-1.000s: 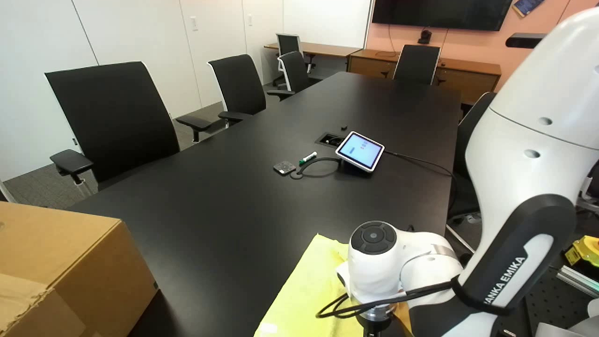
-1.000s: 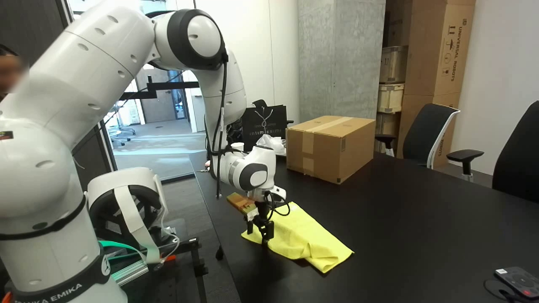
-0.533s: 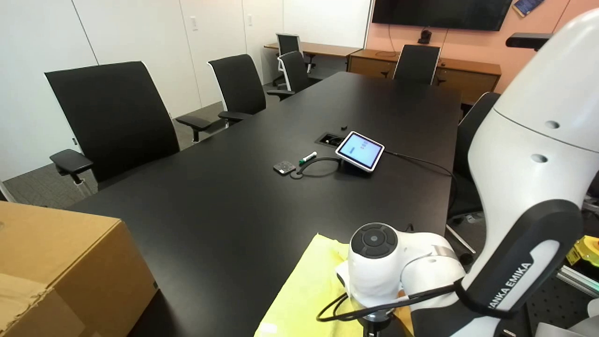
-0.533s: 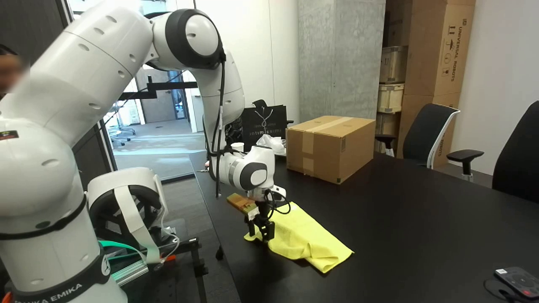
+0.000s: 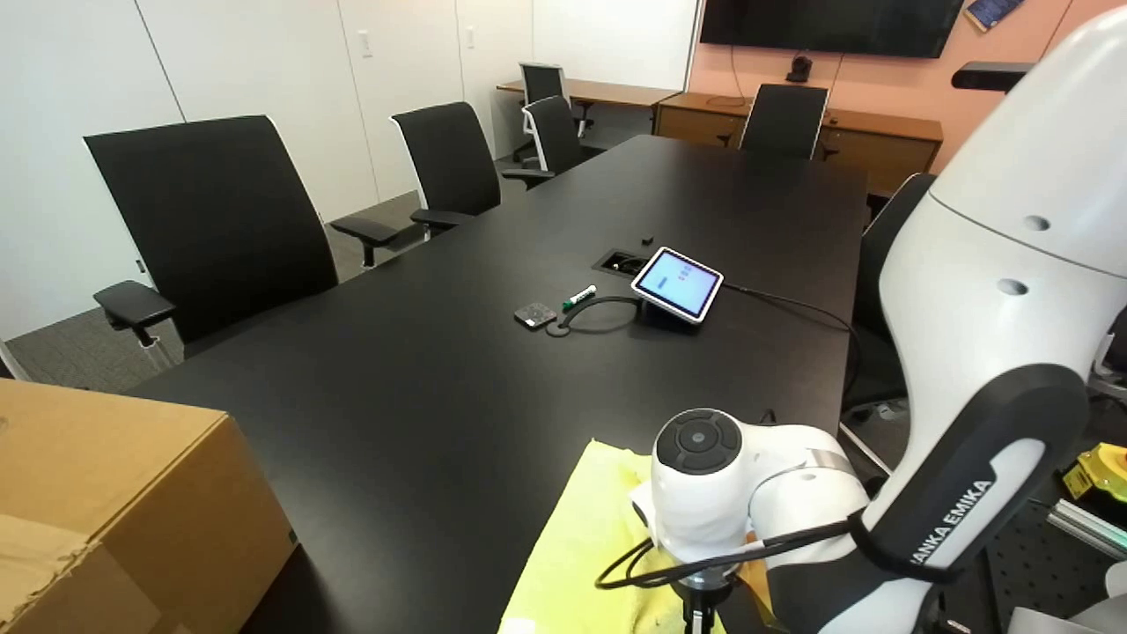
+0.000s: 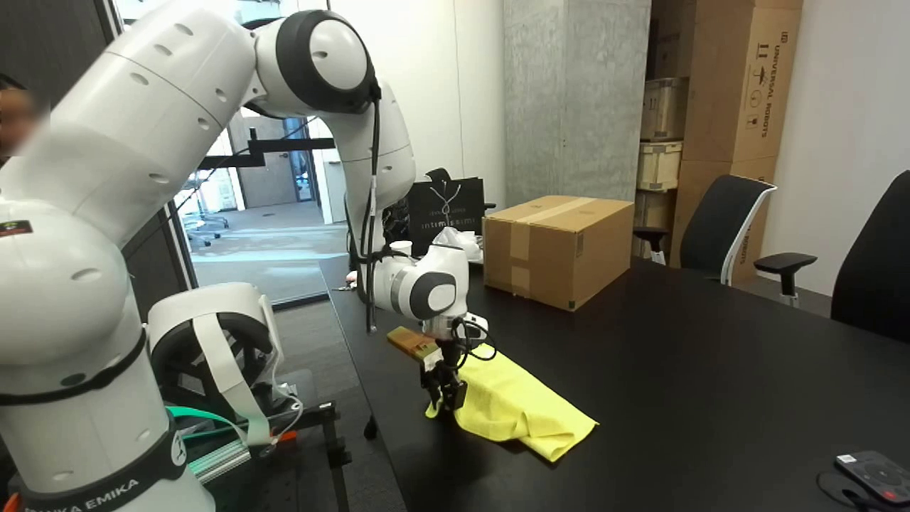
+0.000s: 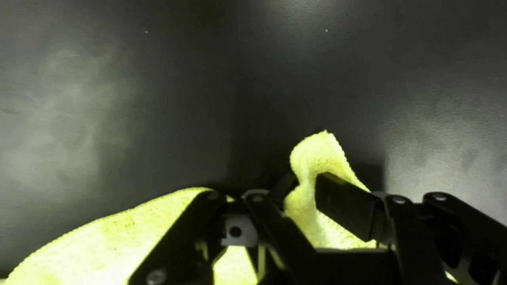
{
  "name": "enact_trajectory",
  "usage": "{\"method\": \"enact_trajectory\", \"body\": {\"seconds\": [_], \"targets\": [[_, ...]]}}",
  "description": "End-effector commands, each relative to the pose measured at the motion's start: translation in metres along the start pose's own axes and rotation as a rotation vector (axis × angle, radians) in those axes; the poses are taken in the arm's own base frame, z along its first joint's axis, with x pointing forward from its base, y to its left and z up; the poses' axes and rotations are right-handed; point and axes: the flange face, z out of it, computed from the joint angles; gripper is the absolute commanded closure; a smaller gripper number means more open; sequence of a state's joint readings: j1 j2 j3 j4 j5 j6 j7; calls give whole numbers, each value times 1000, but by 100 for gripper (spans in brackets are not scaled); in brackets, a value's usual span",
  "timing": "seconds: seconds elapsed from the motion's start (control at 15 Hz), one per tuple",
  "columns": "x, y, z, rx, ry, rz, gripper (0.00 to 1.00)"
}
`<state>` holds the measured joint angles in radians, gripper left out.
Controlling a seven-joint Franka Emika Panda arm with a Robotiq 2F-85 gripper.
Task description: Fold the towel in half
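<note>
The pale yellow towel lies rumpled on the dark table, with a fold along its nearer part in an exterior view. One end of it runs beneath the wrist in an exterior view. In the wrist view, a corner of the towel is bunched up and pinched between the fingers, and its tip sticks out past them. My gripper is shut on that corner, low over the table. From outside, the gripper points down at the towel's end nearest the robot base. The left fingertip is partly hidden by cloth and shadow.
A cardboard box stands farther back on the table. Near the table's middle are a tablet with its cable, a marker and a small dark square. A remote lies near the table's other side.
The fingers have come together on the towel's corner. That corner has been drawn inward and bunched, and the gripper has shifted slightly, pulling the towel's edge a little along.
</note>
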<state>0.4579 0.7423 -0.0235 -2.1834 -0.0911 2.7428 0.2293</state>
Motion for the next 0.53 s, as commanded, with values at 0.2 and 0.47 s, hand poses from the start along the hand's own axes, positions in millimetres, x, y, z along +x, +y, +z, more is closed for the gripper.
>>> {"method": "enact_trajectory", "body": {"seconds": [0.2, 0.47], "targets": [[1, 5, -42, -121, -19, -38, 97], [7, 9, -57, -155, -23, -64, 97]]}}
